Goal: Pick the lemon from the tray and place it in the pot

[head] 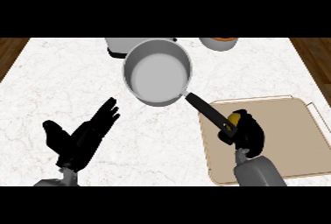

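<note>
Head view: one lemon (235,117) clasped by right hand (248,133) fingers over one tray (284,144), one pot (157,72), left hand (81,138) relaxed.

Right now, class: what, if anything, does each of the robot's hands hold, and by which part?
The right hand curls round the lemon over the tray, covering most of it; only its upper-left side shows. The left hand is open and holds nothing.
</note>
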`<state>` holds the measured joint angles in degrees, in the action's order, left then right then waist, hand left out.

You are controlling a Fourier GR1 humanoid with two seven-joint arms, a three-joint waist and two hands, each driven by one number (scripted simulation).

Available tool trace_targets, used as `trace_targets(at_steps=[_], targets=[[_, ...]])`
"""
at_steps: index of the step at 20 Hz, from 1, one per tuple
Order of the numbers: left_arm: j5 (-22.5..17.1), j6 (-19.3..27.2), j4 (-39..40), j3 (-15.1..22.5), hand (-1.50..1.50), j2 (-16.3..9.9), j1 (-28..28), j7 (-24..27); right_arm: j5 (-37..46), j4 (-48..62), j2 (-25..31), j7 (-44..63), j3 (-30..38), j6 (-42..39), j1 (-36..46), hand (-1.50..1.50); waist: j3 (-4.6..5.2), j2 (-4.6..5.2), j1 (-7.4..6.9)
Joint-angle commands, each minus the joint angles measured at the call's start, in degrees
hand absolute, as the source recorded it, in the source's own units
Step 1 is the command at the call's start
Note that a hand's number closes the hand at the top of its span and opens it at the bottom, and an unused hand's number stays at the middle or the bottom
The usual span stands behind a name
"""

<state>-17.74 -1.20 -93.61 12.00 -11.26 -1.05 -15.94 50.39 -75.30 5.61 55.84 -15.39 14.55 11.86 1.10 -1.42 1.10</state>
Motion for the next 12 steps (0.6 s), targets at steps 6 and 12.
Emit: trace_targets(at_steps=[6, 12], targets=[[1.05, 0.21, 0.84, 0.67, 0.00, 0.63, 0.62, 0.37, 20.48, -14.11, -5.45, 15.16, -26.68, 13.96, -18.55, 1.50, -0.93, 0.62, 0.71], [0.13, 0.49, 0.75, -1.72, 0.00, -0.02, 0.98, 0.66, 40.90, -29.08, -5.54, 20.25, -29.38, 11.99, -26.81, 1.50, -0.86, 0.46, 1.91]])
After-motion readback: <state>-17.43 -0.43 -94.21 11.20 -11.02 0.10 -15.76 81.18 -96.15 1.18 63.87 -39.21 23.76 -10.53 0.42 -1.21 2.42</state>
